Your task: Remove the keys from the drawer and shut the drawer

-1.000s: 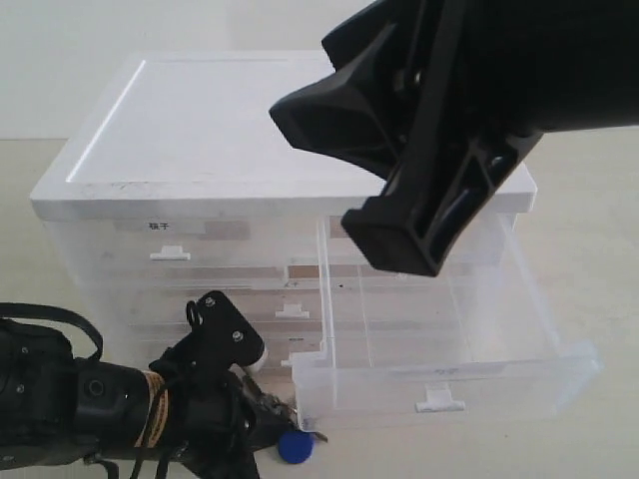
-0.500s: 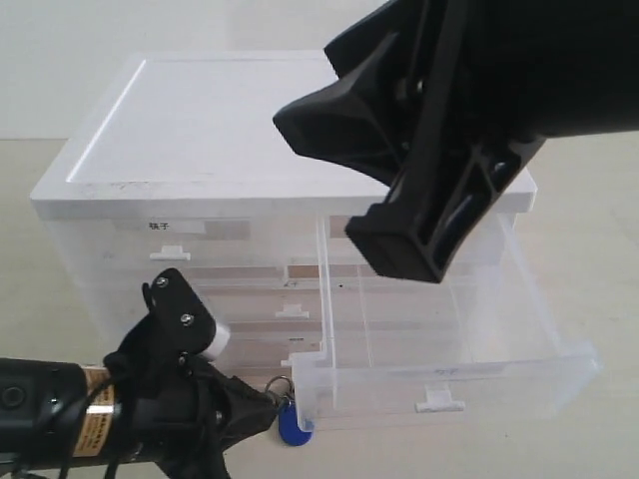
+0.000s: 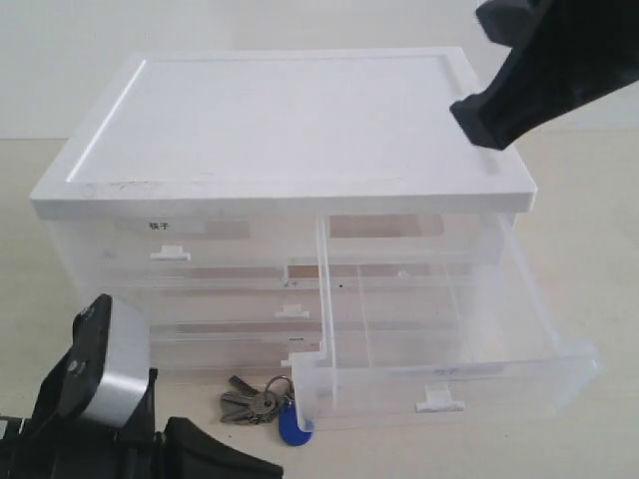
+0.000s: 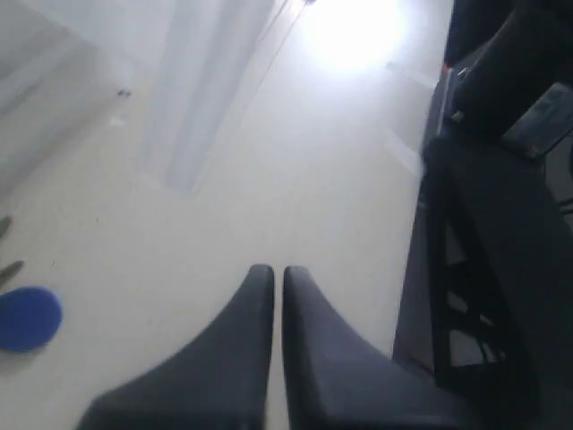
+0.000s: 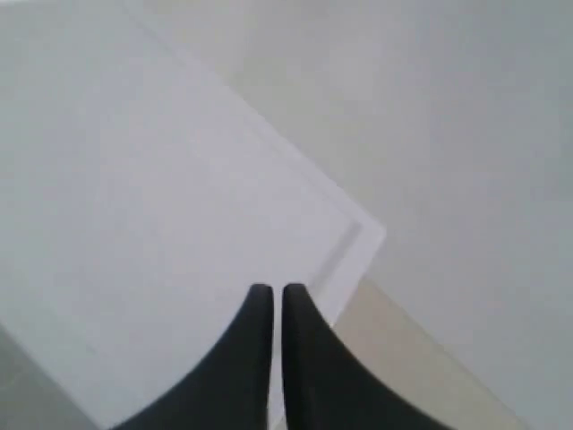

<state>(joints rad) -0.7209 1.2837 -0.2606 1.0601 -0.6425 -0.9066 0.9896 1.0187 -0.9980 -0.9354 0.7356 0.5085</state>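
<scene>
The keys (image 3: pixel 258 403) lie on the table, their blue fob (image 3: pixel 292 430) touching the front left corner of the drawer (image 3: pixel 449 384). That drawer stands pulled out of the cabinet's right side, and nothing shows inside it. My left gripper (image 4: pixel 271 270) is shut and empty, low over the table a little apart from the fob (image 4: pixel 27 318). The left arm (image 3: pixel 100 369) fills the bottom left corner of the exterior view. High above the cabinet top's corner (image 5: pixel 358 235), my right gripper (image 5: pixel 270 288) is shut with nothing in it; its arm (image 3: pixel 539 70) shows at top right.
The white-topped translucent cabinet (image 3: pixel 290 120) holds a shut half-width drawer with a label (image 3: pixel 170 239) on the left and full-width drawers (image 3: pixel 230 314) below. A dark frame (image 4: pixel 483 296) stands beside the table in the left wrist view.
The left gripper let go of the keys, which now lie on the table, and drew back up and left. The right gripper moved away from the drawer to the right and shut.
</scene>
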